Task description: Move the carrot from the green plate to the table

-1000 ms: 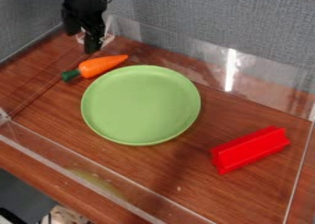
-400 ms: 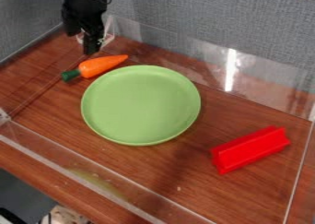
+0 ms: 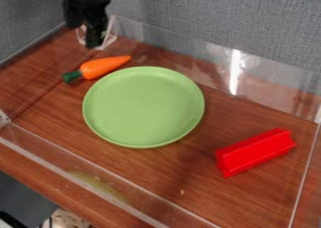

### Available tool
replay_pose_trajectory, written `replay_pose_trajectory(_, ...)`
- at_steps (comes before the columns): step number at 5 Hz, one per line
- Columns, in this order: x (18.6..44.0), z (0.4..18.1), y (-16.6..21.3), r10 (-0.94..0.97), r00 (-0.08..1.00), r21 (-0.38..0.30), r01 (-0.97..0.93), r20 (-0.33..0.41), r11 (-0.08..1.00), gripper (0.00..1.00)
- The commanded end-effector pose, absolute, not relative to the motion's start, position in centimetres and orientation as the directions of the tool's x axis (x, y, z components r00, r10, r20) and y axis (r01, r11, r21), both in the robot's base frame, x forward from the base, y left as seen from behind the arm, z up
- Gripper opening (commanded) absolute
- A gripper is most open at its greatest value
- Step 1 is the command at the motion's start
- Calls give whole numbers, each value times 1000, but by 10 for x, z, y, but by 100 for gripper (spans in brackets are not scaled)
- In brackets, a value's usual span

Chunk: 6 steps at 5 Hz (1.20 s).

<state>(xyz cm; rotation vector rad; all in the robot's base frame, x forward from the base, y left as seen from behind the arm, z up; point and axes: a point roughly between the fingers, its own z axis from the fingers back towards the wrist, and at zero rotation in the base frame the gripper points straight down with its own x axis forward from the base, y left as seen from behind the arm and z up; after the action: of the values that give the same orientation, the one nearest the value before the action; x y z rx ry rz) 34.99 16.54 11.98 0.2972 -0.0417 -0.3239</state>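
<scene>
The orange carrot (image 3: 100, 67) lies on the dark wooden table (image 3: 51, 96) just beyond the upper-left rim of the green plate (image 3: 143, 106), green stem end pointing left. It seems to touch or nearly touch the rim. The plate has nothing on it. My black gripper (image 3: 92, 34) hangs above and behind the carrot near the back-left corner, open, with nothing between its fingers.
A red rectangular block (image 3: 256, 152) lies on the table to the right of the plate. Clear acrylic walls (image 3: 238, 68) run along the table's back, left and front edges.
The gripper has risen slightly and drawn back from the carrot. Carrot, plate and block have not moved.
</scene>
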Motion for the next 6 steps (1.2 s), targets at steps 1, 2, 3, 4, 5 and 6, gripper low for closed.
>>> replay_pose_trajectory(1,352,163,161,-286,957,342,254,47,905,100)
replay_pose_trajectory(2,359,157,168,-273,961,323,247,36,914,0)
replay_pose_trajectory(3,359,144,172,-262,965,297,246,17,923,100)
replay_pose_trajectory(4,354,137,173,-250,968,276,242,-6,930,100)
replay_pose_trajectory(5,352,134,174,-241,970,265,238,-20,935,0)
replay_pose_trajectory(6,349,136,173,-222,974,259,224,-35,940,0)
